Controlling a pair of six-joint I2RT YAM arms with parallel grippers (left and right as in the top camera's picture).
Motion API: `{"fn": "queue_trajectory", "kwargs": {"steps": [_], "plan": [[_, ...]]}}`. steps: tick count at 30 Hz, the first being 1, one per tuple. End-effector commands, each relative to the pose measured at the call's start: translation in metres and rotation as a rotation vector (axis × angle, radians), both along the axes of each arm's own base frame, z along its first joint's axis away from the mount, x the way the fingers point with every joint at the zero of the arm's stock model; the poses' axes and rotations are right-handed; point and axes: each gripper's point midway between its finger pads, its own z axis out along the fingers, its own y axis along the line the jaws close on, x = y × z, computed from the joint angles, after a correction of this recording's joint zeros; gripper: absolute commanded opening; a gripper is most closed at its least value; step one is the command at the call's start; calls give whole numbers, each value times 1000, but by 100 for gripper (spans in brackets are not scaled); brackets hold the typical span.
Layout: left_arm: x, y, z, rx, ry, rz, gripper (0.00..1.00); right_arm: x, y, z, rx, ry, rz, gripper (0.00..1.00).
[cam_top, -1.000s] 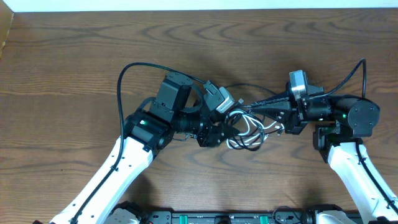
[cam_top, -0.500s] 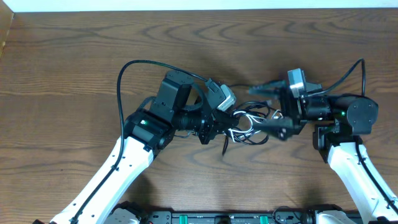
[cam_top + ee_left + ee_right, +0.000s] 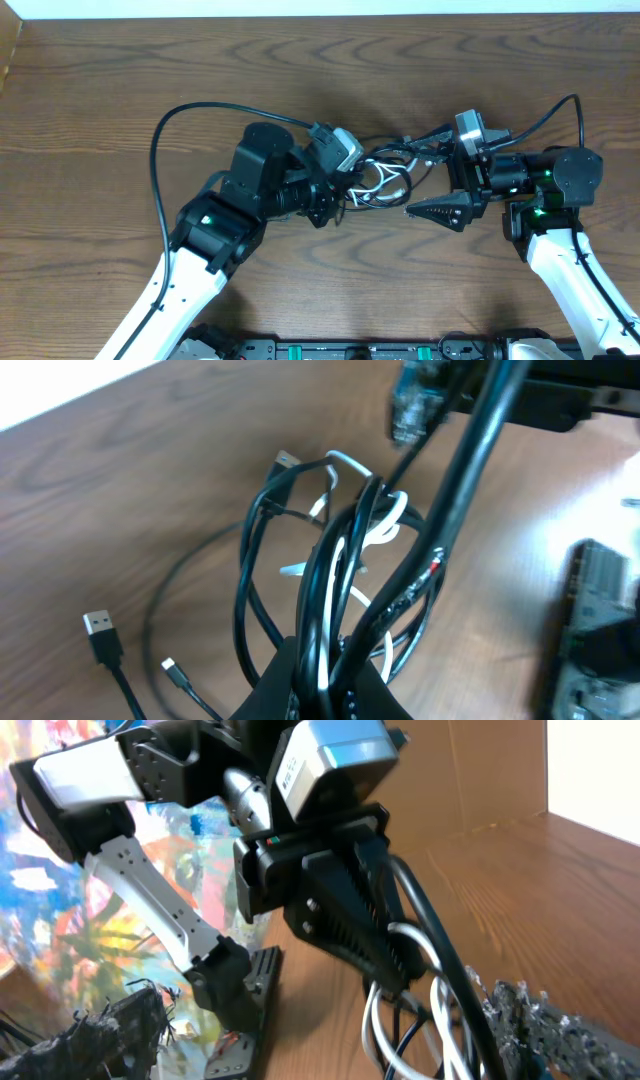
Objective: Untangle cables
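Observation:
The cables [image 3: 378,180] are a bunch of thin black and white loops between the two arms at mid table. My left gripper [image 3: 343,196] is shut on the bunch's near side. In the left wrist view its fingers [image 3: 290,685] pinch several black cords and a white one [image 3: 345,575], and the loops fan upward. A USB plug [image 3: 97,632] and a small plug [image 3: 170,668] hang loose in the air. My right gripper [image 3: 428,180] stands wide open just right of the bunch, holding nothing. In the right wrist view its rough fingertips [image 3: 545,1025] flank the white loops [image 3: 415,1020].
The wooden table [image 3: 120,110] runs to a pale wall at the far edge. A cardboard edge [image 3: 10,50] shows at the far left. Thick black arm cables arc over the left arm [image 3: 170,125] and the right arm [image 3: 560,115].
My right gripper opened wide and let go of the cables. My left gripper shut on the bunch and drew it up and left as the left arm swung back.

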Motion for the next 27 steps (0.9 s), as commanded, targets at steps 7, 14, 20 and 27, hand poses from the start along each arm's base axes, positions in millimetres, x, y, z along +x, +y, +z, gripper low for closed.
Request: {"fn": "queue_trajectory", "kwargs": {"steps": [7, 14, 20, 27], "plan": [[19, 21, 29, -19, -71, 195, 7, 16, 1, -11, 6, 176, -70, 99], [23, 19, 63, -160, -102, 245, 7, 56, -3, -47, -5, 521, -306, 99], [25, 17, 70, -182, -121, 246, 8, 56, 6, -55, -23, 572, -326, 99], [24, 15, 69, -213, -77, 249, 7, 53, 18, -56, -35, 545, -325, 82]]}}
